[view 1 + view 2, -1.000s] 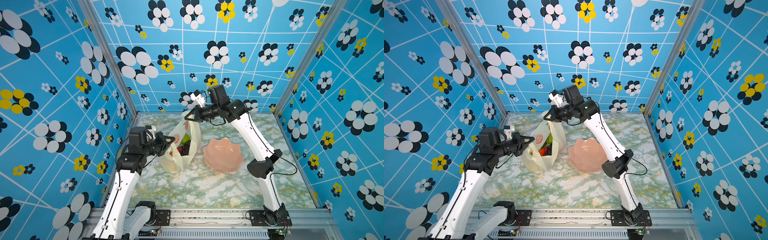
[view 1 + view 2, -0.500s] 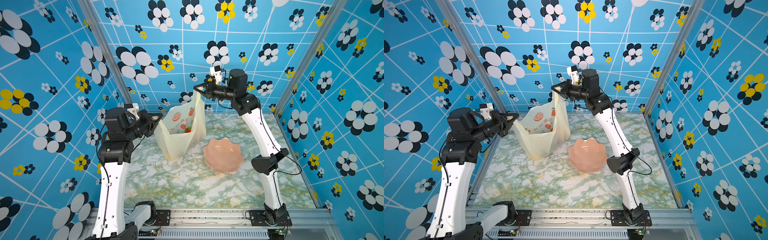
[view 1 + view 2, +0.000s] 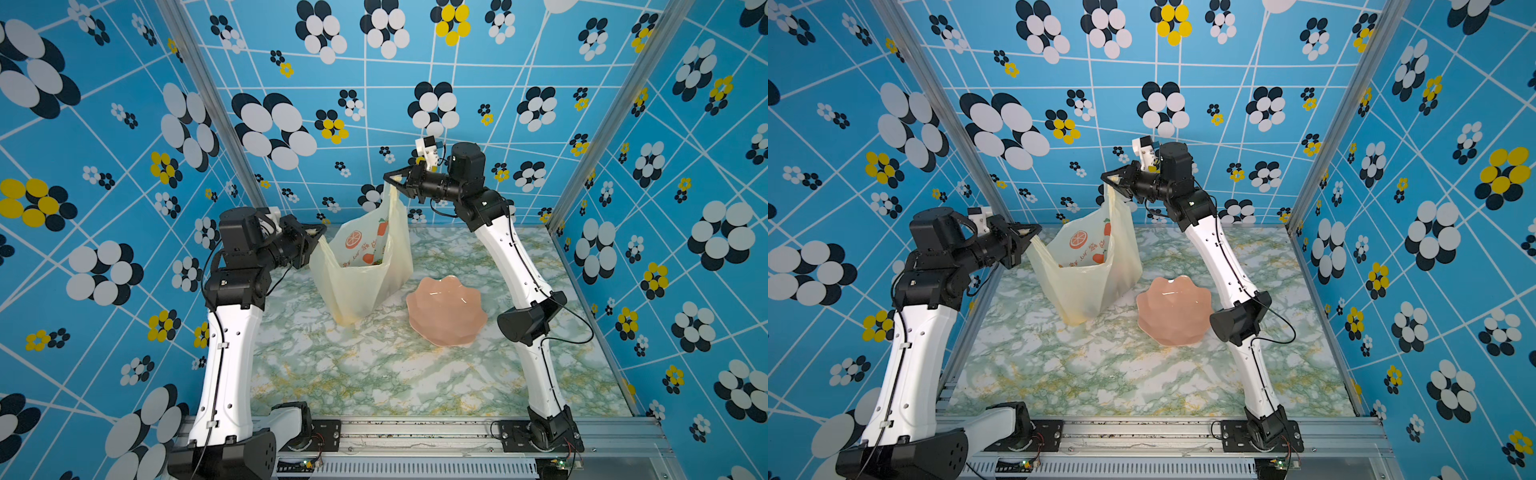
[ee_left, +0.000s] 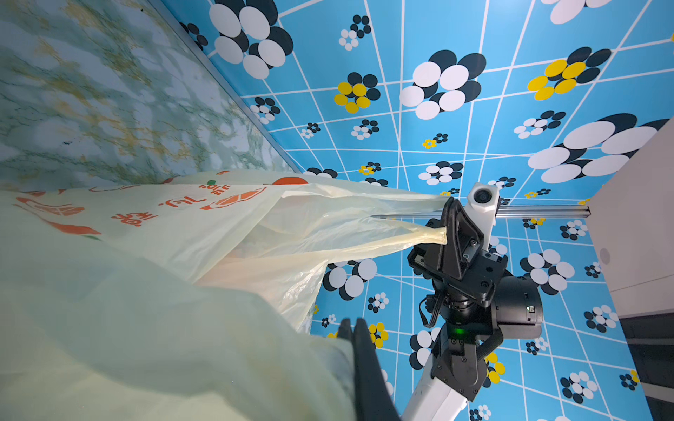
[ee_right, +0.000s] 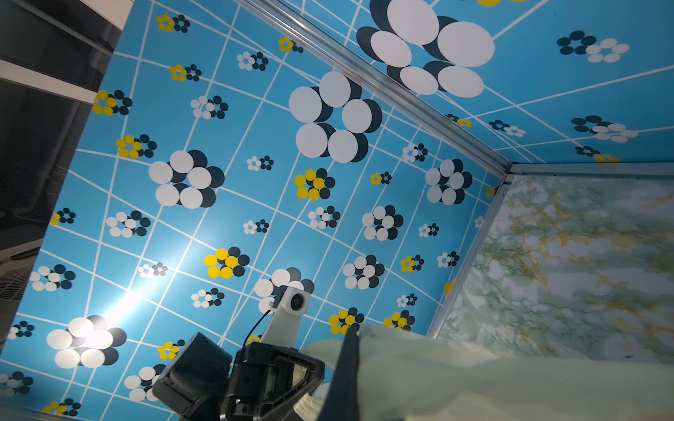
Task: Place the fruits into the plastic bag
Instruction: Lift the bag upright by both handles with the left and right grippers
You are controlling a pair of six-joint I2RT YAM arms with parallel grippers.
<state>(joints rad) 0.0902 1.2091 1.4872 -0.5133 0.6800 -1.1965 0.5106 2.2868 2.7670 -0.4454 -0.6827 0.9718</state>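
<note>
Over the far middle of the table [image 3: 374,374], the plastic bag [image 3: 361,286] hangs stretched between the two hands, with its mouth pulled wide and facing up. At the left, the left hand [image 3: 316,233] has its jaws pressed together on the left handle [image 3: 322,246]. Farther right and higher, close to the far wall, the right hand [image 3: 390,179] pinches the right handle [image 3: 395,201] the same way, so the bag's rim slopes up from left to right. Both top views show the pale-yellow film drawn into a taut wedge whose lower tip [image 3: 1075,318] reaches down to the table; whether it rests there or hangs just clear, I cannot tell. An orange-slice print and orange writing sit on the far inner wall of the bag [image 3: 1077,241]. Low in the opening there are small red and dark green patches, but the fruits cannot be told apart from the printing. The left wrist view looks along the bag [image 4: 164,255] to the right hand [image 4: 448,218], where two twisted strands of the handle run into its closed tips. The right wrist view shows the left hand [image 5: 317,364] with film bunched at its tips. A pink bowl [image 3: 446,316] stands on the table just right of the bag, apart from it and nearer than the right hand.
</note>
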